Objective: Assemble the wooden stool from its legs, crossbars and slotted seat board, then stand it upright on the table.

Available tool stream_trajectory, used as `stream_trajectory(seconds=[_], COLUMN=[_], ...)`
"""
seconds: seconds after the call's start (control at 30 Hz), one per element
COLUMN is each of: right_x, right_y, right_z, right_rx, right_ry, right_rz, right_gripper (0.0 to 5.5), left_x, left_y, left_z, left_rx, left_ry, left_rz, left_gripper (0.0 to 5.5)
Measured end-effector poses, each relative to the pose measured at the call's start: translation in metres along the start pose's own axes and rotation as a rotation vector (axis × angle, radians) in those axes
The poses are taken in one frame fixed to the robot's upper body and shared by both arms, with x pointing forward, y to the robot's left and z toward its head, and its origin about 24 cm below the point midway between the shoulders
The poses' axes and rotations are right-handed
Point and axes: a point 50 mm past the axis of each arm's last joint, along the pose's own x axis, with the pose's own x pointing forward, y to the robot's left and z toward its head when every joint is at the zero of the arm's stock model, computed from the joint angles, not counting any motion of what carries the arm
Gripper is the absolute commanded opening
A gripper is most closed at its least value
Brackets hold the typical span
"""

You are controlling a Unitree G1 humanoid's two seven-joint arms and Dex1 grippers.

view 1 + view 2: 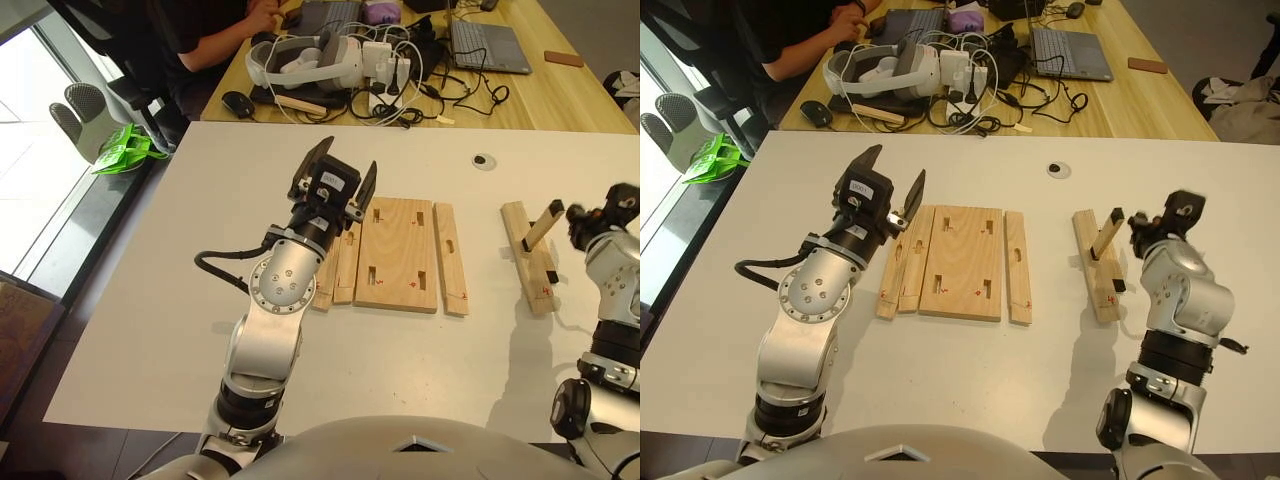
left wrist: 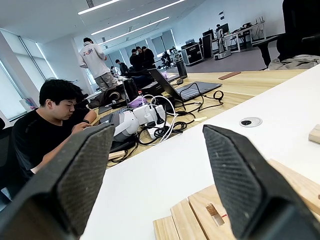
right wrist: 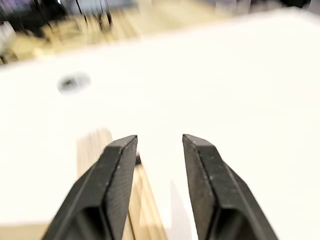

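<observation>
1. Tabletop: white. The seat board and slats beside it are laid flat on it, unassembled.
2. Wooden desk: set against the far edge of the tabletop and loaded with laptops, a headset and cables.
3. Seat board: laid flat at the middle of the tabletop, with four slots cut in its face. It lies just to the right of the left claw and apart from it.
4. Left claw: held released and empty, its fingers spread wide. It is raised above the far ends of the slats on the left side of the seat board, which are seen below it in the left wrist view.
5. Leg assembly: laid well to the right of the seat board. A slanted bar is raised from it at a tilt.
6. Pair of narrow slats: laid side by side against the left edge of the seat board. Their far ends are partly covered by the left claw and wrist.
7. Single slat: laid just beside the right edge of the seat board.
8. Right claw: released, with nothing gripped between its fingers. It is placed just to the right of the slanted bar; contact cannot be judged. In the right wrist view the wood beneath it is blurred.
9. Round insert: set into the tabletop beyond the parts.
</observation>
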Motion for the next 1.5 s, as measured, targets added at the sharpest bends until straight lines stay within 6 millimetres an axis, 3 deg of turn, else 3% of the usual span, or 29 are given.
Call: stream_trajectory(seconds=[0.1, 0.2, 0.27, 0.43, 0.83, 1.2, 1.3, 1.43, 1.5], right_x=[-0.003, -0.015, -0.032, -0.061, -0.056, -0.065, -0.049, -0.009, -0.006], right_y=[0.002, 0.008, 0.024, 0.073, 0.084, 0.076, 0.063, 0.016, 0.0], right_z=[0.012, 0.05, 0.085, 0.12, 0.113, 0.122, 0.103, 0.034, 0.031], right_rx=[-0.014, -0.085, -0.121, -0.079, -0.099, -0.202, -0.199, -0.086, -0.001], right_ry=[-0.076, -0.332, -0.561, -0.787, -0.743, -0.804, -0.712, -0.272, -0.195], right_rz=[-0.003, -0.04, -0.009, 0.259, 0.309, 0.243, 0.198, 0.06, 0.021], right_gripper=[1.64, 1.64, 1.64, 1.64, 1.64, 1.64, 1.64, 1.64, 1.64], left_x=[0.0, 0.0, 0.0, 0.0, 0.001, 0.0, 0.0, 0.001, 0.001], left_y=[0.001, 0.001, 0.0, -0.002, -0.001, 0.0, 0.0, -0.001, -0.001], left_z=[0.0, 0.0, 0.001, 0.002, 0.001, 0.001, 0.001, 0.001, 0.001], left_rx=[0.005, 0.005, 0.001, -0.005, -0.009, -0.009, -0.009, -0.009, -0.009], left_ry=[0.002, -0.004, -0.007, -0.012, -0.009, -0.009, -0.009, -0.011, -0.011], left_rz=[0.0, 0.003, 0.006, 0.005, 0.01, 0.012, 0.011, 0.009, 0.007], left_gripper=[3.25, 3.25, 3.25, 3.25, 3.25, 3.25, 3.25, 3.25, 3.25])
